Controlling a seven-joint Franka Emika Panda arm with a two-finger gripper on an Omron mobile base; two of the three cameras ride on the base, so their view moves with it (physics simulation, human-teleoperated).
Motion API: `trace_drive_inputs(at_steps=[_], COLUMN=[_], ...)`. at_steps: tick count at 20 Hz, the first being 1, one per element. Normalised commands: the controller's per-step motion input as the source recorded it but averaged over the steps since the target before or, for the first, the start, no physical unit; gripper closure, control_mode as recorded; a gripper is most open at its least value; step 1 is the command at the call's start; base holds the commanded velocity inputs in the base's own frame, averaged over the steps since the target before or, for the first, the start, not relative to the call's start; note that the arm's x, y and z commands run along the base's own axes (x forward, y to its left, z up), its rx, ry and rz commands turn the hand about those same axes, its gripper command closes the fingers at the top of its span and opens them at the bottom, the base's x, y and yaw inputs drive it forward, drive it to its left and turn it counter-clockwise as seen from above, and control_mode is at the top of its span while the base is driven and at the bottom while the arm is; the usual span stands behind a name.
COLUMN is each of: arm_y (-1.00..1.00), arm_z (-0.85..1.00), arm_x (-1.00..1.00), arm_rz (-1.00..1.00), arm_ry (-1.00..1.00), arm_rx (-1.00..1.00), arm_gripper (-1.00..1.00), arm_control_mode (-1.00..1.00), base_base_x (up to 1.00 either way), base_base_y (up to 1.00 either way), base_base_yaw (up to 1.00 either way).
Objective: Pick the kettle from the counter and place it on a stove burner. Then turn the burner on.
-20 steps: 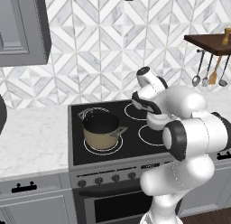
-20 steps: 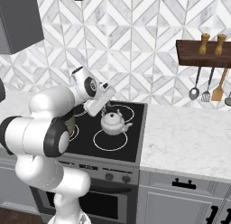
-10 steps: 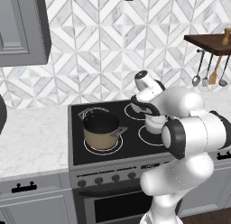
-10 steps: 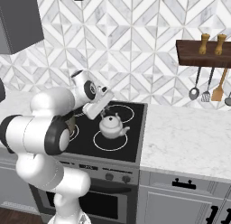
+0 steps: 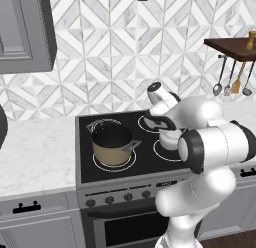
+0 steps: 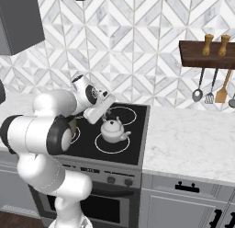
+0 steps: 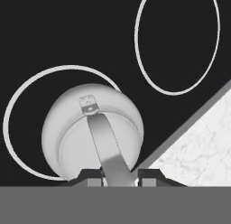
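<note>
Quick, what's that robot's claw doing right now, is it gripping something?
Gripper: shut on the kettle, pinching its arched handle over the front right stove burner.

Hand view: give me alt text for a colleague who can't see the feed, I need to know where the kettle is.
Looking down along the gripper, its fingertips are shut on the arched handle of the white-silver kettle, which sits over a white-ringed stove burner on the black cooktop. A second ring lies beyond, and pale marble counter fills the lower right corner.
</note>
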Motion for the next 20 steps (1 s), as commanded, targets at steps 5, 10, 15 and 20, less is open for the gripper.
trace_drive_inputs(at_steps=[5, 10, 15, 20], arm_y=[0.03, 0.0, 0.0, -0.02], arm_z=[-0.27, -0.02, 0.0, -0.11], arm_x=[0.0, -0.08, -0.38, -0.08], arm_rz=[0.0, 0.0, 0.0, 0.0], arm_ry=[0.01, 0.04, 0.0, 0.07], arm_rx=[-0.01, 0.0, 0.0, -0.01], arm_gripper=[1.0, 1.0, 1.0, 1.0], arm_control_mode=[-1.0, -1.0, -1.0, -1.0], base_base_x=[0.0, 0.0, 0.0, 0.0], base_base_y=[0.0, 0.0, 0.0, 0.0], base_base_yaw=[0.0, 0.0, 0.0, 0.0])
